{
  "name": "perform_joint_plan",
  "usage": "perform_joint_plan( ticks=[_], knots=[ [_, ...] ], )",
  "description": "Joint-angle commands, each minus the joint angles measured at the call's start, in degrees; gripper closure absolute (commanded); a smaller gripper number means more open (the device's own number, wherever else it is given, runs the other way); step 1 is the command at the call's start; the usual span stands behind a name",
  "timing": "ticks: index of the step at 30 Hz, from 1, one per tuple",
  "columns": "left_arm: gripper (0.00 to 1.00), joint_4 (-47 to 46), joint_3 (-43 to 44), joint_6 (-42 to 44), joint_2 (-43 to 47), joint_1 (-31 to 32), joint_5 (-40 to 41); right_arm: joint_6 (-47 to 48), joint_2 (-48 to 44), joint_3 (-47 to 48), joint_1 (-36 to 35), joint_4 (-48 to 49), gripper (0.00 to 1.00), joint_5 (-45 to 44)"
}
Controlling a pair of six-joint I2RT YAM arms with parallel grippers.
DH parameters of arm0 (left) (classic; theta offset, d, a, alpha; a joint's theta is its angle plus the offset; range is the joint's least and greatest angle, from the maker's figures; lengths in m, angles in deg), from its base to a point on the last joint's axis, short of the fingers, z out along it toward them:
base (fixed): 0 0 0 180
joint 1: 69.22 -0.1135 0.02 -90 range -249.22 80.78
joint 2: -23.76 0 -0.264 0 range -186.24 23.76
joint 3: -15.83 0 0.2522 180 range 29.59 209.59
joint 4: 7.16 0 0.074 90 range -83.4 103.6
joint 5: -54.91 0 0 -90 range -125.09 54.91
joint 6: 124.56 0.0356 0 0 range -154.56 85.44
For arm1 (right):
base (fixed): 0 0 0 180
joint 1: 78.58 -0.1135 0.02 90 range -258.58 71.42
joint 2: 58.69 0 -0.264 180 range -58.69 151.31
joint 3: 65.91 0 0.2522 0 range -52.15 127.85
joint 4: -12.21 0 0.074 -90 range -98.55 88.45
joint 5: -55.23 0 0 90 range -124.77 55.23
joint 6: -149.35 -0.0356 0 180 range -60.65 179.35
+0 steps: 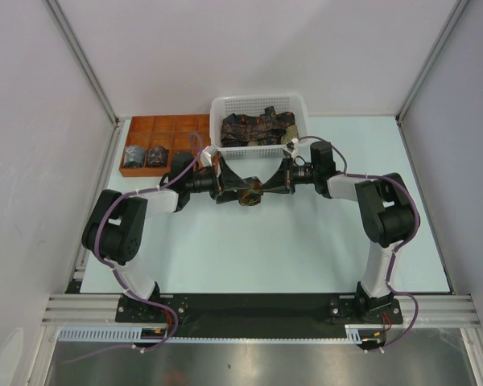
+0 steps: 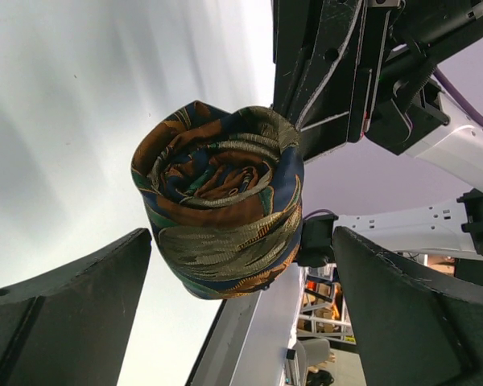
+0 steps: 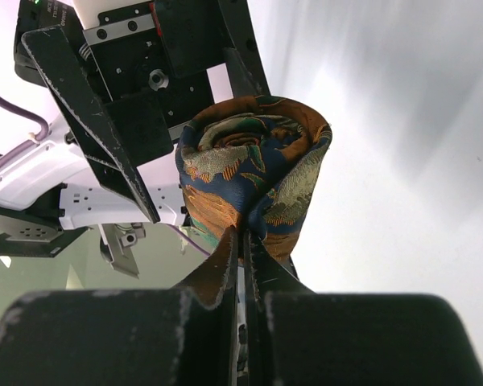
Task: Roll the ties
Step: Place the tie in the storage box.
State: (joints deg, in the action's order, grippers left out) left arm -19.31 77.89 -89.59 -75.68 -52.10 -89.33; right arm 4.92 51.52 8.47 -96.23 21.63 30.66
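Just in front of the basket (image 1: 217, 104), we are pinching the rolled tie (image 1: 249, 194), likely soft and light, in the closed right gripper (image 3: 243, 241), with the left gripper (image 2: 237, 241) standing wide open; we are recommending a hold across the whole coil.

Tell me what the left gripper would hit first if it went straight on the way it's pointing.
The rolled tie: it sits right ahead of the open left gripper, pinched by the shut right gripper. How near is unclear.
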Motion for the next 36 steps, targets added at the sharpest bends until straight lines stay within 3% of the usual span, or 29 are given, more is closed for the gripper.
perform_joint_plan(
  ticks=[1,10,28,36],
  knots=[
    [0.0,-0.4,0.0,0.5,0.9,-0.2,-0.4,-0.8,-3.2,1.3,-0.4,3.0,1.0,0.9],
    [0.01,-12.7,-0.5,-8.3,-0.4,0.5,-3.6,-4.3,-1.9,1.2,-1.2,7.9,1.0,0.3],
    [0.0,-6.0,-0.7,-6.2,-0.3,0.4,-2.3,-9.3,-1.4,2.1,-2.0,14.3,1.0,-0.7],
    [0.01,-18.1,-1.4,-13.3,-0.8,0.3,-4.3,-9.1,-1.1,1.8,-2.0,14.7,1.0,-1.0]
  ],
)
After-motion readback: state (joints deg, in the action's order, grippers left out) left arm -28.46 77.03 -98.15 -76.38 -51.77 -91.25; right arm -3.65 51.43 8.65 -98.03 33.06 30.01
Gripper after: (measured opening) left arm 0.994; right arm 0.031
